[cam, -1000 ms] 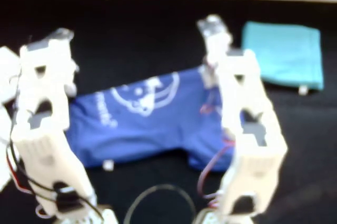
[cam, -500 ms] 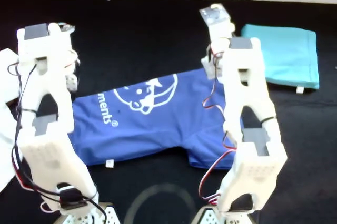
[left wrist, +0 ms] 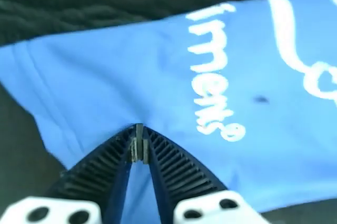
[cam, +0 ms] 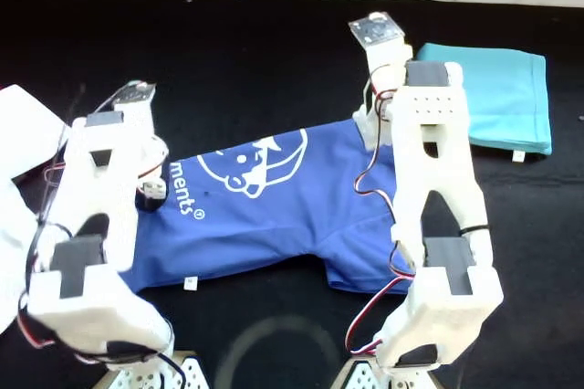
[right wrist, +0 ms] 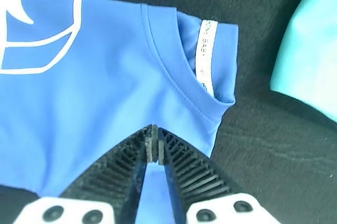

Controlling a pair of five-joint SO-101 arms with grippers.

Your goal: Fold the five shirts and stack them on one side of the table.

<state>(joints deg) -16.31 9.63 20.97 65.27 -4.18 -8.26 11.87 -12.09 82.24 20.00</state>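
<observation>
A blue shirt (cam: 274,197) with a white print lies spread sideways on the black table (cam: 228,42). My left gripper (cam: 151,193) is down at the shirt's left end. In the left wrist view it (left wrist: 138,148) is shut, over the blue fabric (left wrist: 105,77) beside the white lettering. My right gripper (cam: 367,129) is at the shirt's far right edge. In the right wrist view it (right wrist: 154,148) is shut above the blue cloth (right wrist: 95,87) just below the collar (right wrist: 205,56). A folded teal shirt (cam: 493,97) lies at the back right.
White cloth (cam: 23,133) lies bunched at the table's left edge beside the left arm. The teal shirt's edge (right wrist: 310,61) sits close to the blue collar. Bare black table runs along the back and the front middle.
The left arm has shifted toward the shirt's left end, so its gripper now sits on the fabric. The right arm has risen and shifted a little, and the shirt has hardly moved.
</observation>
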